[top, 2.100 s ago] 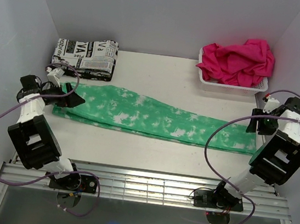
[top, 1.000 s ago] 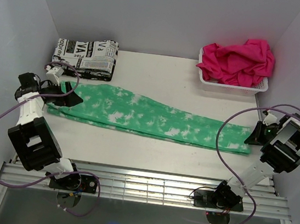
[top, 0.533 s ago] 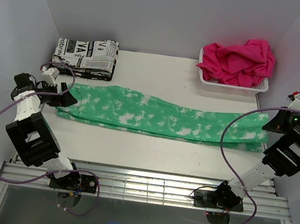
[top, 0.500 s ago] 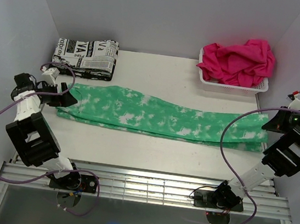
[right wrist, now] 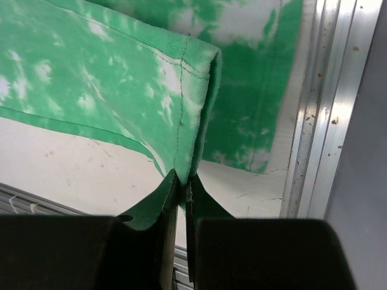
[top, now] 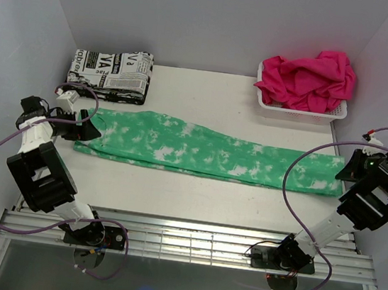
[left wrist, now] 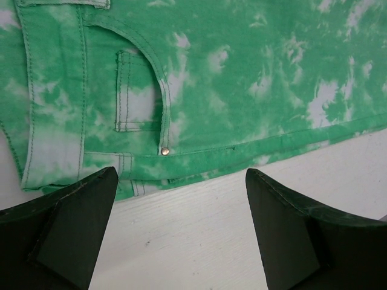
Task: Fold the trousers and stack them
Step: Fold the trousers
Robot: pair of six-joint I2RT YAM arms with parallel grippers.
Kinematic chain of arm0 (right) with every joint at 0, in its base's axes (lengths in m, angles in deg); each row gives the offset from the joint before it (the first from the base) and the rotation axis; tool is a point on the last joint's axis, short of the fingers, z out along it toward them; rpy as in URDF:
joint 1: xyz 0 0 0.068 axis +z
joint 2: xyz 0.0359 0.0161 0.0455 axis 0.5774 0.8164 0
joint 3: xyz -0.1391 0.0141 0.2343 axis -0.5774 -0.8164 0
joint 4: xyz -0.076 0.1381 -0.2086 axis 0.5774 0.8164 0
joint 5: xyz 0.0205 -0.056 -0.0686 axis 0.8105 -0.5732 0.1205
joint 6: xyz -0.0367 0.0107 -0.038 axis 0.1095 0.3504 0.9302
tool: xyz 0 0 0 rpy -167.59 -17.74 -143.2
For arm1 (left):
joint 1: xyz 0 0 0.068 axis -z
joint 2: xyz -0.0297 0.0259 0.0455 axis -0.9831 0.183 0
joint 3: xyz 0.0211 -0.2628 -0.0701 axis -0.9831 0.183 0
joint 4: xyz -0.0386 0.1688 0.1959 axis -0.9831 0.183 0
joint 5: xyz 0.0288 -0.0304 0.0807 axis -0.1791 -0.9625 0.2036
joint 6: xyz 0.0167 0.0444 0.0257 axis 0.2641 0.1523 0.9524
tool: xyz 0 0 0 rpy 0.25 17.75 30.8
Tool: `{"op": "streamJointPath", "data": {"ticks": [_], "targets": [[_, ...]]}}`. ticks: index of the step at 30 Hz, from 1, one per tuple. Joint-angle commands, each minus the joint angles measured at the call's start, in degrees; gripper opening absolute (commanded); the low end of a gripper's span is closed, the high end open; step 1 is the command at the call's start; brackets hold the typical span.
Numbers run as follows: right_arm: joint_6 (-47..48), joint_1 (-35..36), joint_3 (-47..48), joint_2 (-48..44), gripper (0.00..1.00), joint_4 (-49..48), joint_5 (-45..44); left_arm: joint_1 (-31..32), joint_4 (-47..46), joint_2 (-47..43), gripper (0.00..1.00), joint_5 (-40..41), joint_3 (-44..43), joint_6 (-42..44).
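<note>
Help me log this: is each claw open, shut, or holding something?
Left claw: open, holding nothing, over the trousers.
Right claw: shut on the trousers' hem.

The left arm [top: 38, 176] rises from its base at the near left and folds back toward the left wall. Its wrist is turned inward so that the left tool [top: 86, 129] points right, its two dark fingers [left wrist: 66, 232] spread wide with nothing between them. The right arm [top: 369, 200] leans out to the far right with its wrist bent inward, and the right tool [right wrist: 181, 196] is pinched tight on a raised fold of the trousers [right wrist: 121, 78], its fingers pressed together.
</note>
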Motion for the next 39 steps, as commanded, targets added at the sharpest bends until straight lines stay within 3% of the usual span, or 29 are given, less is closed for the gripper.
{"op": "streamJointPath", "data": {"ticks": [1, 3, 10, 11, 16, 28, 31, 32, 34, 39], "targets": [[-0.62, -3.03, -4.16, 3.36, 0.14, -7.46, -6.97, -0.07, -0.19, -1.22, 0.98, 0.17, -0.75, 0.96], [-1.06, -3.03, -7.15, 4.15, 0.35, -11.75, -9.16, -0.07, -0.19, -0.78, 0.98, 0.17, -0.84, 0.69], [-0.45, -2.68, -11.29, 7.84, 0.61, -17.75, -10.14, -0.07, -0.20, -0.07, 0.98, -1.14, -2.24, -1.16], [-0.45, -2.68, -11.73, 7.84, 0.72, -19.50, -10.57, -0.07, -0.11, -0.16, 0.98, -1.14, -2.51, -1.24], [-0.97, -2.50, -13.05, 7.84, 0.75, -22.06, -10.67, -0.07, 0.16, -0.77, 0.98, -1.06, -2.77, -1.16], [-6.77, -0.83, -14.37, 14.61, 0.56, -19.69, -4.43, -0.07, -1.42, 0.80, 0.98, 0.97, -1.54, -2.30], [-7.21, -0.83, -13.67, 15.84, 0.42, -18.38, -2.06, -0.07, -1.51, 1.77, 0.98, 1.75, -1.72, -2.47], [-7.13, -0.83, -13.32, 15.93, 0.27, -17.59, -1.18, -0.07, -1.69, 2.21, 0.98, 2.45, -1.63, -2.47], [-6.34, -1.10, -11.73, 15.14, 0.11, -16.01, 1.28, -0.15, -2.04, 3.52, 0.98, 4.38, -1.54, -2.65], [-2.92, -1.27, -8.48, 8.12, 0.08, -8.02, 6.72, -0.77, -2.83, 5.02, 0.98, 8.69, -1.46, -3.44]]}}
